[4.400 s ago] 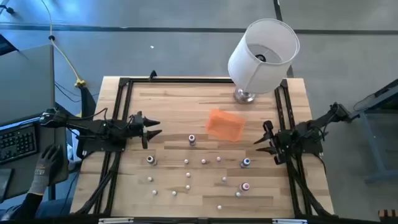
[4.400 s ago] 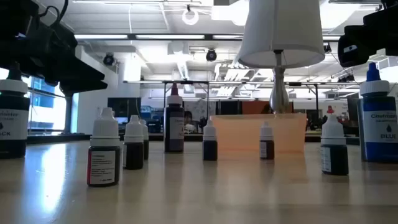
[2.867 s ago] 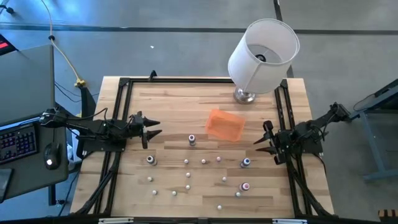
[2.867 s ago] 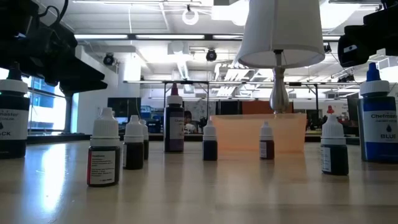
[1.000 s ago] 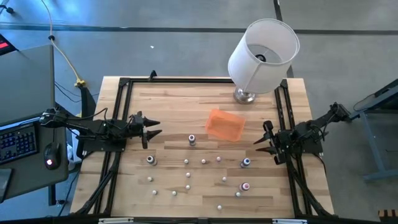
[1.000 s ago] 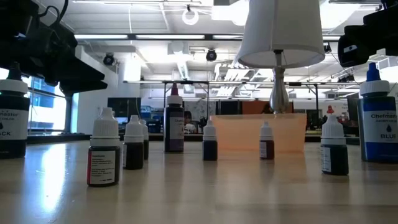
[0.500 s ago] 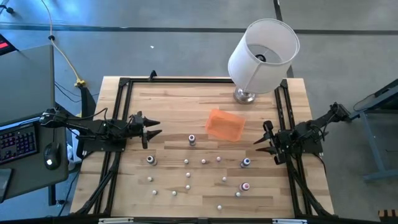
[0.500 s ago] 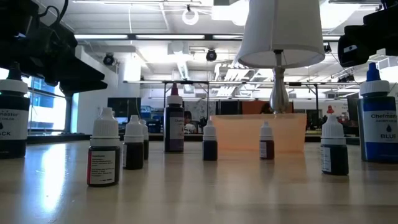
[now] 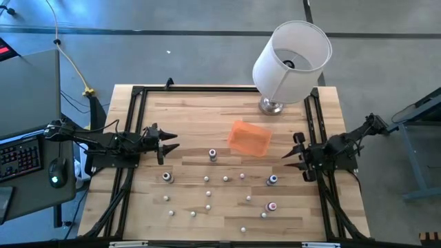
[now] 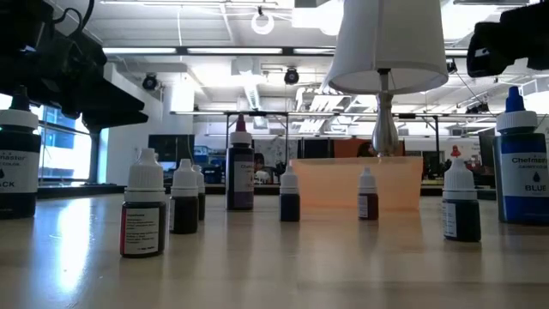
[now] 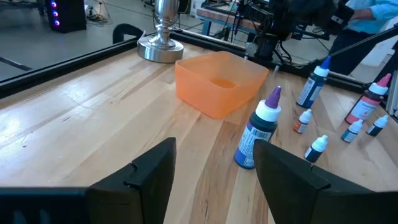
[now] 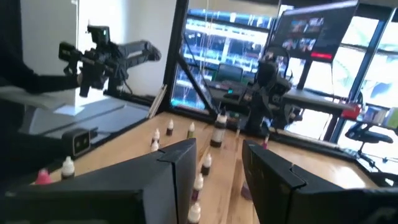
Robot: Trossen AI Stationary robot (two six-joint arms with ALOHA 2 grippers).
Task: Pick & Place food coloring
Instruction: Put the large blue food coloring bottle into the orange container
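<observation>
Several tiny food coloring bottles with whitish caps stand upright on their bases across the near half of the wooden table. Among them are a taller one [image 9: 212, 155], a blue one [image 9: 273, 180], a red one [image 9: 272, 206] and a dark one [image 9: 166, 177]. The orange tray [image 9: 249, 138] sits just beyond them. My left gripper [image 9: 172, 141] hovers open at the table's left side, pointing at the taller bottle [image 11: 258, 134]. My right gripper [image 9: 289, 156] hovers open at the right side, beyond the blue bottle [image 10: 521, 163].
A white-shaded lamp [image 9: 289, 58] stands on its metal base [image 9: 270, 105] at the far right of the table, behind the tray. Black frame rails [image 9: 131, 131] run along the left and right edges. Bare wood lies far left of the tray.
My right gripper has risen a little; in the low view its dark body sits higher at the upper right. The bottles and the tray stand as before.
</observation>
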